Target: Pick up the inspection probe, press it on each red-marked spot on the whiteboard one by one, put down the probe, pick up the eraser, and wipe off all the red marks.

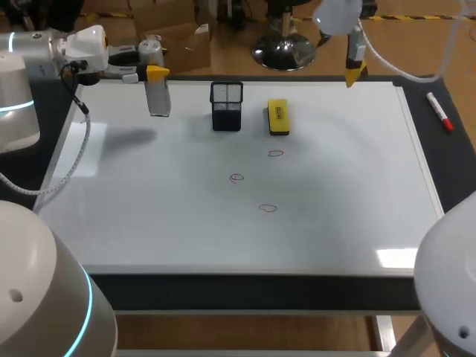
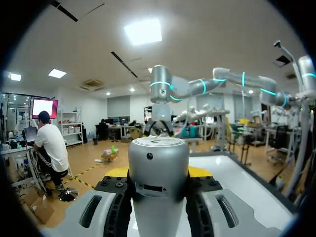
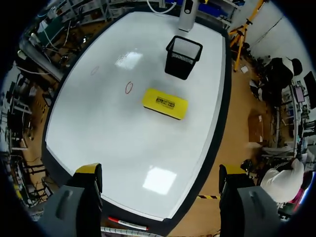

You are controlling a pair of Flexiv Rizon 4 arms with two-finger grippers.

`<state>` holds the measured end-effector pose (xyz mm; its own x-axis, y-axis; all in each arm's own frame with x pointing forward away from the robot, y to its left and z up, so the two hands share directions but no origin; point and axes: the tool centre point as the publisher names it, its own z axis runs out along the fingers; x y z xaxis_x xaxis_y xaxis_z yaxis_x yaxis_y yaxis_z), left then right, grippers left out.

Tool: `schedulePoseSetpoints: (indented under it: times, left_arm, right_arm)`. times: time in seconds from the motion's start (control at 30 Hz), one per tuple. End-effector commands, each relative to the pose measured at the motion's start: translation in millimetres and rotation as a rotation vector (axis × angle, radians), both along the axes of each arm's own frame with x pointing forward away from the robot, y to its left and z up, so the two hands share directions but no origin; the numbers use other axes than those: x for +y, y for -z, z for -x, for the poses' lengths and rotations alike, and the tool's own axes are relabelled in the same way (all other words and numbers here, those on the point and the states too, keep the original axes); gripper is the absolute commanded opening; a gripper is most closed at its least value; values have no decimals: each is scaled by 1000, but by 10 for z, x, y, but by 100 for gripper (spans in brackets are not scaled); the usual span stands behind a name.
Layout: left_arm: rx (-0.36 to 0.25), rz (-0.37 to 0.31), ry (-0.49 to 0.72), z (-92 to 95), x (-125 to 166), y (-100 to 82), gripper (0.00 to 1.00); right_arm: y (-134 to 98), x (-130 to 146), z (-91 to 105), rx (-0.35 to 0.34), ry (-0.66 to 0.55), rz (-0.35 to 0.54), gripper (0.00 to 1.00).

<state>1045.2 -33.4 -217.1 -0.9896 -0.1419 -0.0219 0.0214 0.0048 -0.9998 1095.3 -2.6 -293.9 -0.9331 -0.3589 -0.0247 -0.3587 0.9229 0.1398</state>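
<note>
Head view places the whiteboard [image 1: 149, 208] across the table, with 3 red marks in its middle: the nearest mark [image 1: 268, 208], the middle mark [image 1: 236, 178] and the farthest mark [image 1: 276, 154], each apart from the others. Beyond them, the yellow eraser [image 1: 278, 117] lies flat on the board, and the black mesh holder [image 1: 227, 105] stands upright just beside it. From the right wrist view, nothing shows inside the holder. Farther left, the left gripper [image 1: 155, 73] pinches the inspection probe [image 1: 159, 100] from 2 sides. The probe hangs upright near the far left corner of the board, and its separate shadow suggests it is clear of the surface. The right gripper [image 1: 355, 72] hovers over the far edge with its fingers spread wide and nothing between them. A red marker [image 1: 439, 111] lies off the board at the right. Judged step: probe in hand, no mark under it. The next move calls for carrying the probe to 1 mark, keeping it upright, and lowering it squarely onto the red outline, steering around the holder and eraser.
</note>
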Motion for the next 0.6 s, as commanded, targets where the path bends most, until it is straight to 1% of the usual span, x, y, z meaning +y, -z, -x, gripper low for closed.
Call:
schedulePoseSetpoints:
  times: [0.03, 0.2, 0.33, 0.4, 0.47, 0.6]
  left_arm:
    - [-1, 0, -2, 8, 1, -13, 0]
    - [-1, 0, -2, 8, 1, -13, 0]
    - [-1, 0, -2, 8, 1, -13, 0]
    - [-1, 0, -2, 8, 1, -13, 0]
    - [-1, 0, -2, 8, 1, -13, 0]
    - [-1, 0, -2, 8, 1, -13, 0]
  right_arm:
    - [129, 80, 5, 243, -73, 123, 100]
    - [264, 123, 105, 252, -134, 113, 100]
    - [332, 145, 167, 242, -228, 105, 100]
    - [362, 149, 187, 250, -270, 104, 100]
    - [381, 157, 204, 234, -334, 104, 100]
    - [423, 195, 232, 246, -413, 111, 100]
